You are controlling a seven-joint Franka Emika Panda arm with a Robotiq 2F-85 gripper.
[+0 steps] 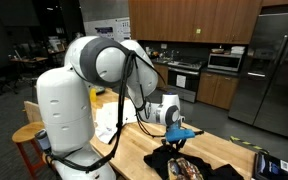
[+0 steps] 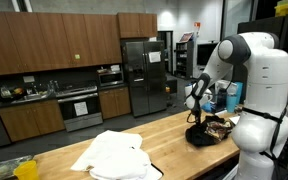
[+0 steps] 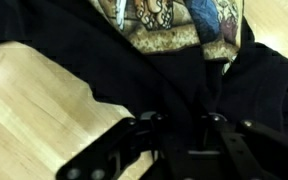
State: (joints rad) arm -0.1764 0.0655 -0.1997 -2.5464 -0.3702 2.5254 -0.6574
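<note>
Though the black garment point(image 3: 104, 70) lies right beneath the jaws, their grip cannot be told.

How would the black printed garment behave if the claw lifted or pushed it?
Probably floppy: the black garment lies crumpled in soft folds, so it should drape from the claw. Likely light, being thin cloth; pushed, it would probably bunch on the wooden table rather than slide.

Kitchen set within an open, lab-like hall, identified by dark wooden wall and base cabinets point(image 2: 44, 40), a stainless-steel refrigerator point(image 2: 142, 75), a range with oven point(image 2: 79, 108), a microwave point(image 1: 224, 61) and a butcher-block bench point(image 2: 174, 140).
</note>
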